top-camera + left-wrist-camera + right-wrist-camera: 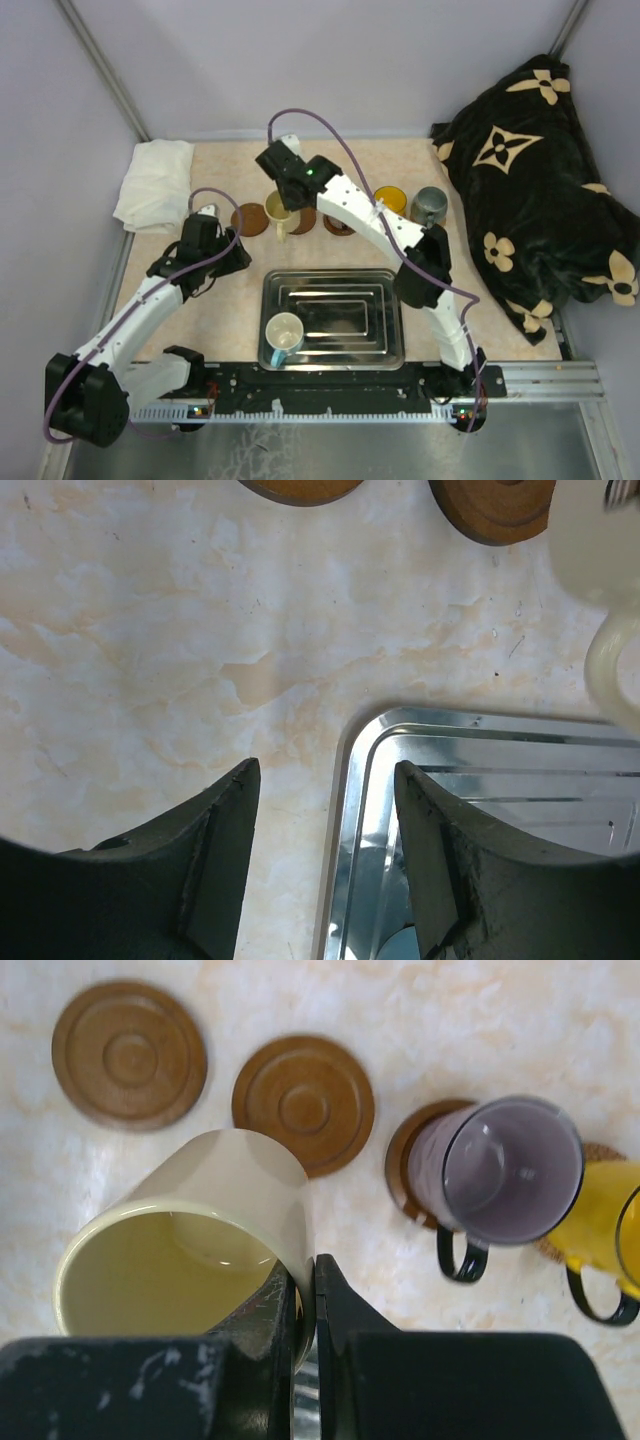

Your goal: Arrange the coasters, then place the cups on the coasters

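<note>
My right gripper (pixel 305 1265) is shut on the rim of the cream cup (pixel 190 1230), one finger inside and one outside, and holds it above the table. Two bare dark coasters (pixel 130 1055) (pixel 303 1103) lie beyond it. To their right the mauve cup (pixel 510 1170) stands on a coaster (pixel 405 1165), and the yellow cup (pixel 600 1230) stands on a lighter one. The grey-green cup (pixel 430 205) is at the row's right end. The white cup with a blue handle (pixel 283 333) sits in the tray (pixel 380 350). My left gripper (pixel 325 775) hangs open and empty over the tray's far-left corner.
The steel tray (pixel 480 780) lies at the table's near middle. A folded white cloth (pixel 155 185) lies at the back left. A black blanket with tan flowers (pixel 540 180) is heaped at the right. In the left wrist view, the cream cup's handle (pixel 610 670) hangs at the right edge.
</note>
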Available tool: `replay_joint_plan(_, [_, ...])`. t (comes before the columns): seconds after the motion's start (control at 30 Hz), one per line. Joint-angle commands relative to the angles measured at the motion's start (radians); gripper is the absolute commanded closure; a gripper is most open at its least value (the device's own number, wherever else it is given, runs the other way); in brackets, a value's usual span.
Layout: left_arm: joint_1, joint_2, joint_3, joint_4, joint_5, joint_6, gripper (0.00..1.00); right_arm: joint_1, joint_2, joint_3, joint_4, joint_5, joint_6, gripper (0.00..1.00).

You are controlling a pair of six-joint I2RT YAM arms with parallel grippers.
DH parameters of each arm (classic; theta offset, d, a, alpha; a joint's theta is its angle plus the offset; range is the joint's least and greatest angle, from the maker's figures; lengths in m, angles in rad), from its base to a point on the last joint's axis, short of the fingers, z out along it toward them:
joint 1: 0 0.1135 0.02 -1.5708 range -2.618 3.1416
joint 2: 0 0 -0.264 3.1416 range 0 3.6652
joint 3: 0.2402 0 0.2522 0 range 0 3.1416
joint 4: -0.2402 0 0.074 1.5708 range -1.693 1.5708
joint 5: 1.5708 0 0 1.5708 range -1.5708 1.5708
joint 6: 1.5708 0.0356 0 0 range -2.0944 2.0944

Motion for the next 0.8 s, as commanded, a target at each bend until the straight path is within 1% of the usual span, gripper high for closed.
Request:
replay_joint_plan(0.0, [-0.006, 0.017, -0.002, 0.033, -0.007, -0.005, 0.37, -0.066, 0.107, 0.277, -0.023, 0.001, -0.057, 1.0])
replay_joint_plan(0.1, [-0.006, 0.035, 0.004, 0.036, -0.005, -0.001, 0.38, -0.116, 0.172, 0.375, -0.038, -0.027, -0.067, 1.0])
replay_joint_plan(0.23, [-0.006, 0.041, 0.01, 0.042, -0.009, 0.015, 0.37, -0.165, 0.173, 0.322, 0.028, -0.058, -0.073, 1.0])
replay_joint_plan(0.37, [-0.006, 0.056, 0.018, 0.043, -0.016, 0.037, 0.37, -0.176, 0.183, 0.294, 0.109, -0.047, -0.115, 1.0])
replay_joint_plan(0.5, [-0.006, 0.072, 0.021, 0.041, -0.009, 0.034, 0.38, -0.183, 0.207, 0.294, 0.143, -0.041, -0.138, 1.0])
replay_joint_plan(0.77, [-0.006, 0.09, 0.018, 0.047, -0.008, 0.033, 0.38, -0.199, 0.229, 0.256, 0.196, -0.102, -0.139, 1.0])
